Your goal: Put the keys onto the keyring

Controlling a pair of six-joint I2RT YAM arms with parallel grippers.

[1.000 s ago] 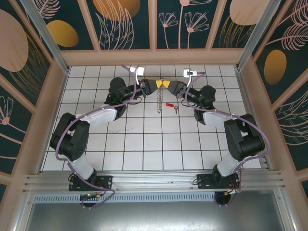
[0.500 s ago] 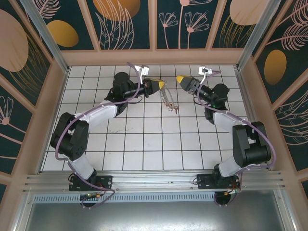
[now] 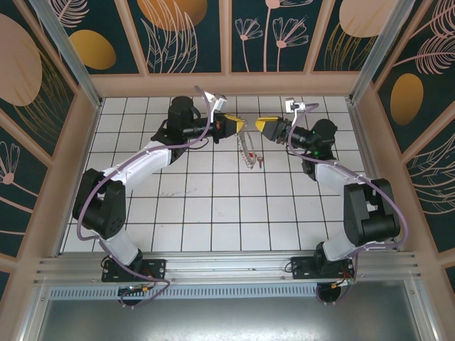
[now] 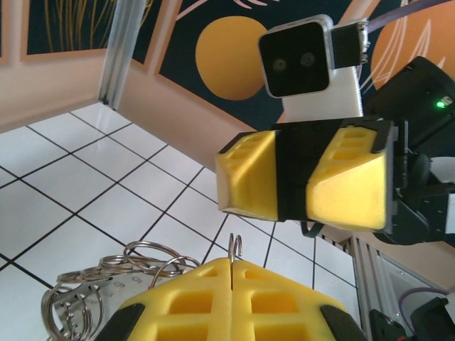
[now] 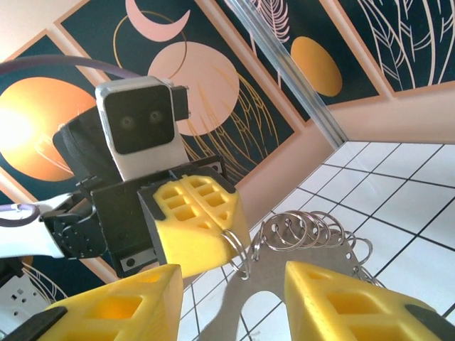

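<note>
My left gripper (image 3: pixel 233 126) is shut on one small split ring (image 4: pixel 235 250) at the rim of the keyring (image 3: pixel 246 148). The keyring is a thin grey loop-shaped plate fringed with several split rings (image 5: pixel 313 259), and it hangs down over the tiles. My right gripper (image 3: pixel 264 128) faces the left gripper from a short gap, open with nothing between its fingers (image 5: pixel 117 305). In the left wrist view the right gripper (image 4: pixel 291 181) hovers just above the held ring. The small red-headed key lies by the keyring's lower end.
The white tiled table (image 3: pixel 213 206) is ringed by a beige wall rim (image 3: pixel 227 85) close behind both grippers. An aluminium post (image 5: pixel 284 64) stands at the back corner. Both arms reach far toward the back middle of the table.
A second ago both grippers met at the keyring's top. The right one has let go, drawn back and opened; the left has swung the hanging keyring slightly right.
</note>
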